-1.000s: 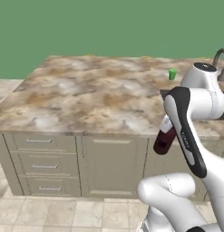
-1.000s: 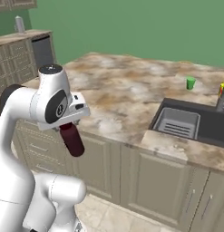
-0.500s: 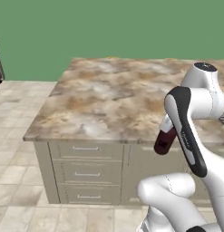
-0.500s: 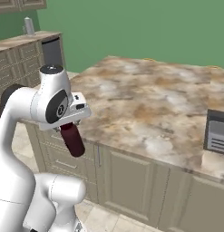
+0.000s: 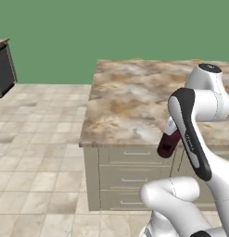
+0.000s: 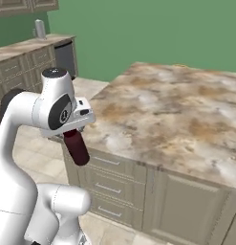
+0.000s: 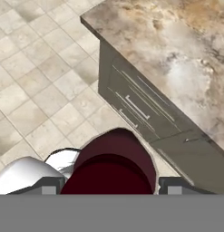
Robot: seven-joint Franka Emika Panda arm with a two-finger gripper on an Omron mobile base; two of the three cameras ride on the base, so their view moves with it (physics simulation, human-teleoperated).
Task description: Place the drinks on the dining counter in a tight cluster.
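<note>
We record a rendered home kitchen: a marbled stone island counter (image 5: 134,102) on grey-beige drawer cabinets (image 5: 130,173), pale tiled floor (image 5: 37,152), green wall (image 5: 88,32). A second cabinet run (image 6: 24,62) lines the far wall.

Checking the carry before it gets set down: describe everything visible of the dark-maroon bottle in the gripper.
The dark-maroon bottle is elongated, smooth and opaque, rounded at its free end, with no label visible. It hangs below the gripper, tilted slightly, its upper end hidden in the hand, so the cap cannot be seen. It is in the air beside the dining counter, in front of the drawers and below the stone top, touching only the gripper. In the hand view it sits between the fingertips.
</note>
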